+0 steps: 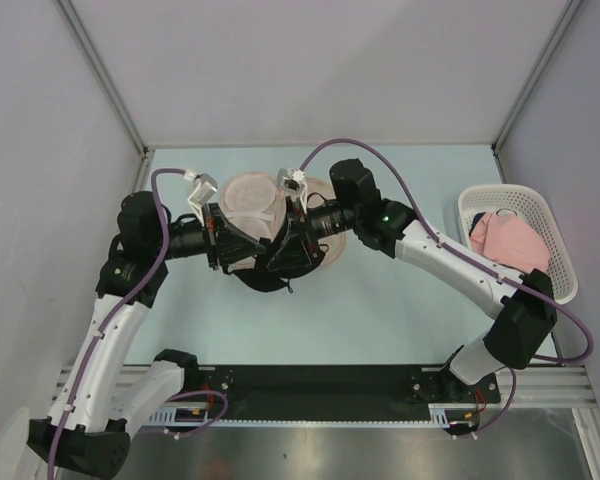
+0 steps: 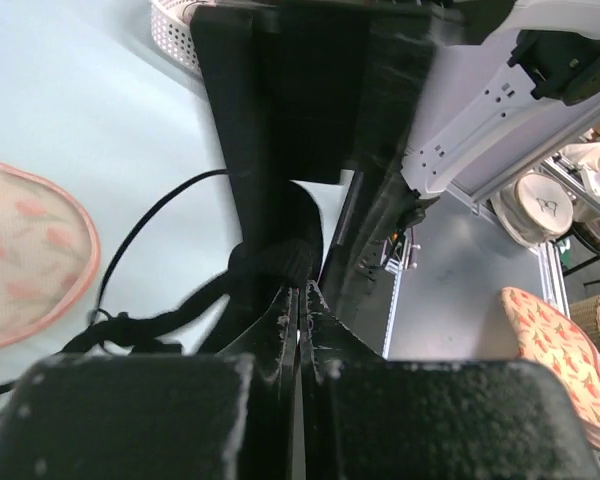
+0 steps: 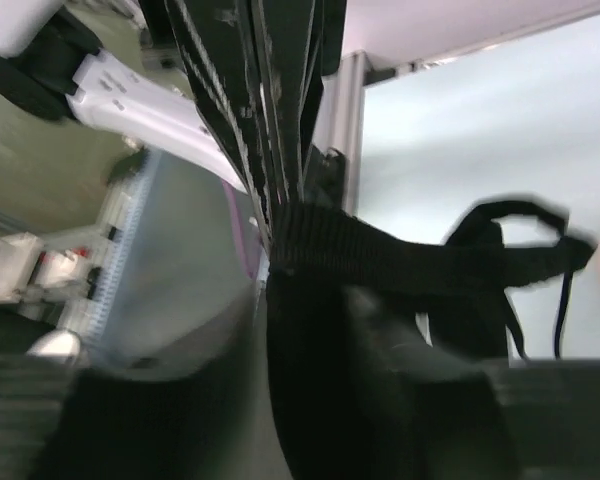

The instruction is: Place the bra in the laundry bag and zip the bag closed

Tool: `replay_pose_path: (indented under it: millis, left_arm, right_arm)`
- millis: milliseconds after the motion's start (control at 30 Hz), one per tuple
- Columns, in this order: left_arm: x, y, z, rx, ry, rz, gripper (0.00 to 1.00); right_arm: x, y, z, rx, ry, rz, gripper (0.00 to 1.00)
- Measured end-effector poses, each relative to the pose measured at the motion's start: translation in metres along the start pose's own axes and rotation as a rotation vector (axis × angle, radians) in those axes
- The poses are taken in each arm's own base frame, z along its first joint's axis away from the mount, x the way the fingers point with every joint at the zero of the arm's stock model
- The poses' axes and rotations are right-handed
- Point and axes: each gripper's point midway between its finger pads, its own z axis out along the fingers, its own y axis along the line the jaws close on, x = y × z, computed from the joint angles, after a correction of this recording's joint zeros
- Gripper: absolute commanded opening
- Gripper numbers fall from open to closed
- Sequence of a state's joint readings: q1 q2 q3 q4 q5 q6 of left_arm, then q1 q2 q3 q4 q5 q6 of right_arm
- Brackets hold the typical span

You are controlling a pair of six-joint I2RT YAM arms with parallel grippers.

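Note:
The black bra (image 1: 265, 270) hangs bunched between my two grippers, just above the near edge of the peach laundry bag (image 1: 250, 195), which lies open at the table's middle. My left gripper (image 1: 240, 245) is shut on the bra's dark fabric (image 2: 270, 262), its jaws pressed together (image 2: 300, 300). The bag's patterned rim shows at the left (image 2: 25, 260) of the left wrist view. My right gripper (image 1: 292, 240) faces the left one and is closing on the bra's ribbed band (image 3: 380, 250). Thin straps (image 3: 525, 240) dangle beyond it. The right wrist view is blurred.
A white lattice basket (image 1: 485, 200) stands at the right edge with a pink folded cloth (image 1: 510, 238) inside. The basket's corner also shows in the left wrist view (image 2: 175, 30). Grey walls close in the table's back and sides.

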State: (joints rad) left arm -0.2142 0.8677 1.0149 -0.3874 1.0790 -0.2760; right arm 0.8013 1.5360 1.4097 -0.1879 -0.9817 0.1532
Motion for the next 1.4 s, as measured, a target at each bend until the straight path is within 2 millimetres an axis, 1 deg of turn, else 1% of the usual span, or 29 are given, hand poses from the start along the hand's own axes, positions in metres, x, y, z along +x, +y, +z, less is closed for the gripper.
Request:
replay_pose_path:
  millis: [33,67,100,133,167,233,300,367,400,433,467,533,567,633,667,700,767,900,1000,1167,1267,1333,1400]
  left_arm:
    - [0.000,-0.002,0.000,0.006,0.001,0.003,0.17]
    - [0.000,-0.003,0.000,0.009,0.000,0.006,0.35]
    - [0.000,-0.003,0.000,0.007,-0.001,0.006,0.62]
    - [-0.001,-0.002,-0.001,-0.004,-0.006,0.001,0.73]
    - [-0.002,0.000,-0.001,-0.028,-0.014,0.004,0.76]
    - [-0.002,0.011,-0.005,-0.126,-0.033,-0.060,0.76]
    - [0.001,0.025,-0.011,-0.256,-0.064,-0.210,0.73]
    - [0.010,0.035,-0.018,-0.356,-0.103,-0.370,0.73]
    - [0.024,0.041,-0.022,-0.410,-0.128,-0.472,0.73]
    - [0.036,0.044,-0.025,-0.443,-0.137,-0.544,0.79]
    - [0.052,0.047,-0.028,-0.479,-0.152,-0.631,0.80]
    - [0.084,0.053,-0.035,-0.546,-0.171,-0.785,0.78]
    - [0.096,0.054,-0.037,-0.573,-0.179,-0.852,0.76]
    - [0.111,0.056,-0.039,-0.606,-0.182,-0.950,0.77]
    - [0.115,0.058,-0.039,-0.614,-0.175,-0.980,0.77]
    - [0.122,0.062,-0.037,-0.630,-0.153,-1.022,0.80]
    - [0.140,0.074,-0.033,-0.682,-0.083,-1.122,0.81]
    - [0.166,0.092,-0.027,-0.757,0.015,-1.256,0.82]
    - [0.173,0.098,-0.023,-0.768,0.048,-1.304,0.84]
    - [0.175,0.102,-0.021,-0.775,0.055,-1.337,0.84]
    - [0.170,0.099,-0.023,-0.762,0.027,-1.319,0.85]
    - [0.166,0.094,-0.025,-0.748,-0.005,-1.297,0.92]
    - [0.164,0.090,-0.028,-0.738,-0.041,-1.278,0.93]
  right_arm:
    - [-0.002,0.002,0.000,-0.010,-0.008,0.003,0.03]
    - [-0.004,0.003,0.001,-0.018,-0.014,-0.010,0.00]
    - [-0.006,0.005,0.001,-0.027,-0.018,-0.006,0.00]
    - [-0.006,0.005,0.001,-0.031,-0.019,-0.003,0.00]
    - [-0.006,0.005,0.000,-0.031,-0.020,-0.003,0.00]
    - [-0.005,0.002,-0.002,-0.024,-0.015,-0.006,0.00]
    - [-0.002,-0.001,-0.004,-0.016,-0.008,-0.009,0.00]
    - [0.000,-0.004,-0.007,-0.008,-0.001,-0.018,0.00]
    - [0.002,-0.005,-0.009,-0.004,0.004,-0.023,0.00]
    - [0.003,-0.006,-0.010,-0.001,0.009,-0.027,0.00]
    - [0.004,-0.007,-0.013,0.004,0.014,-0.037,0.00]
    - [0.006,-0.008,-0.016,0.010,0.021,-0.048,0.00]
    - [0.007,-0.007,-0.018,0.013,0.024,-0.056,0.00]
    - [0.007,-0.004,-0.021,0.012,0.026,-0.079,0.00]
    - [0.007,-0.003,-0.022,0.012,0.027,-0.087,0.00]
    - [0.007,-0.001,-0.023,0.010,0.029,-0.100,0.00]
    - [0.007,0.002,-0.025,0.007,0.032,-0.115,0.00]
    - [0.010,0.005,-0.024,-0.004,0.045,-0.134,0.00]
    - [0.014,0.008,-0.021,-0.015,0.058,-0.143,0.00]
    - [0.022,0.012,-0.019,-0.026,0.085,-0.147,0.00]
    - [0.025,0.012,-0.018,-0.021,0.096,-0.144,0.00]
    - [0.027,0.011,-0.019,-0.016,0.101,-0.143,0.00]
    - [0.028,0.011,-0.018,-0.016,0.105,-0.143,0.00]
